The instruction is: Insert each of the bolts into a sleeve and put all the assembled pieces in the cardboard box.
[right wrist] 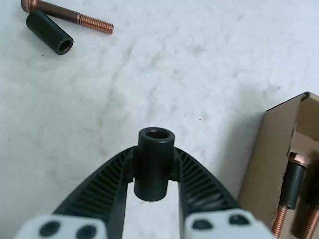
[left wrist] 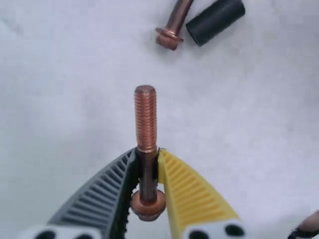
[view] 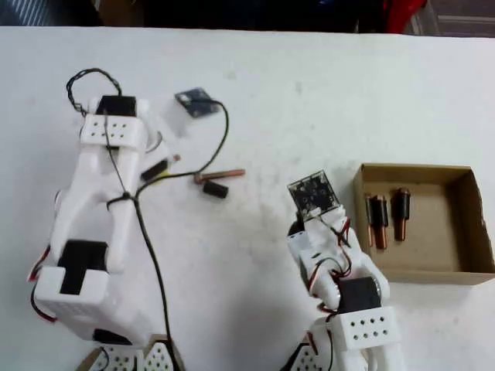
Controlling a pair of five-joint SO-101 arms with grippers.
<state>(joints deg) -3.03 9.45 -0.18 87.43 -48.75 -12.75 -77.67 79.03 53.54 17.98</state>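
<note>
My left gripper (left wrist: 147, 152) is shut on a copper bolt (left wrist: 145, 124) by its shank near the head, threaded end pointing away; in the high view this gripper (view: 160, 168) sits at the table's left. Just beyond it lie a loose copper bolt (view: 220, 175) (left wrist: 172, 27) and a black sleeve (view: 215, 189) (left wrist: 215, 21), side by side. My right gripper (right wrist: 155, 154) is shut on another black sleeve (right wrist: 154, 164), bore facing away, close to the cardboard box (view: 433, 239) (right wrist: 271, 159). Three assembled pieces (view: 377, 220) (view: 401, 212) lie inside the box.
The left arm's small circuit board (view: 197, 103) with a black cable (view: 220, 139) hangs over the white table. The right arm's own board (view: 315, 193) hangs over its gripper. The box stands at the right edge of the table.
</note>
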